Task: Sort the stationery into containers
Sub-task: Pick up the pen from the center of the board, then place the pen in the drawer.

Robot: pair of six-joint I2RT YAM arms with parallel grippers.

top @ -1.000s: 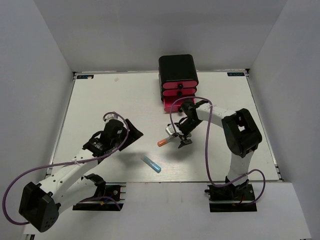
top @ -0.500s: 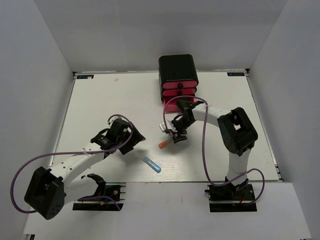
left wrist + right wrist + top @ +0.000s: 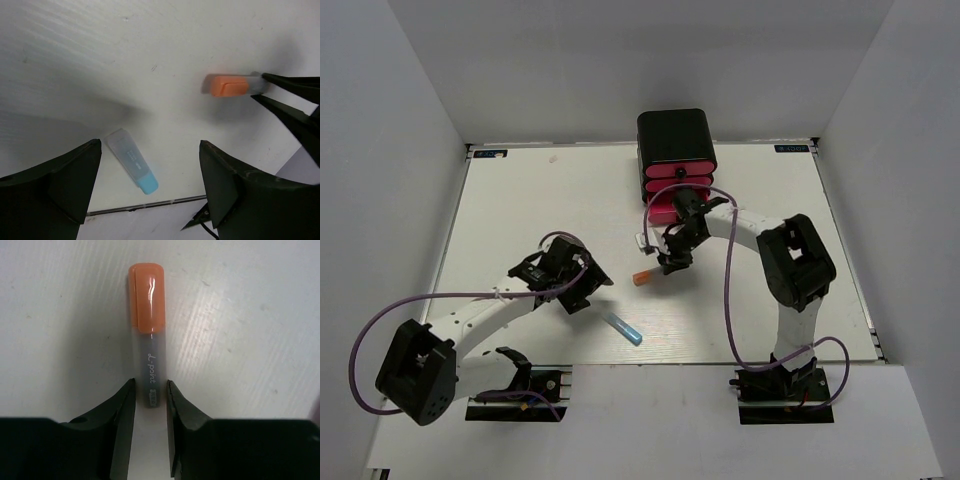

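An orange-capped grey marker (image 3: 642,279) lies on the white table in front of the drawers. My right gripper (image 3: 665,265) has its jaws closed against the grey end; the right wrist view shows the marker (image 3: 147,300) pinched between the tips of the gripper (image 3: 151,382). A clear marker (image 3: 622,328) with a blue cap lies near the front edge. My left gripper (image 3: 578,287) hovers open just left of it, and in its wrist view the blue-capped marker (image 3: 131,160) sits between the fingers of the gripper (image 3: 150,147), untouched. The black box of pink drawers (image 3: 677,170) stands at the back.
The lowest pink drawer (image 3: 665,210) is pulled out toward the right arm. The table's front edge (image 3: 150,205) runs just beyond the blue-capped marker. The right arm's fingers (image 3: 290,95) reach in at the left wrist view's right side.
My right gripper moved toward the drawers along the orange-grey marker and closed on its grey end. The left arm swung right, toward the blue-capped marker, staying open.
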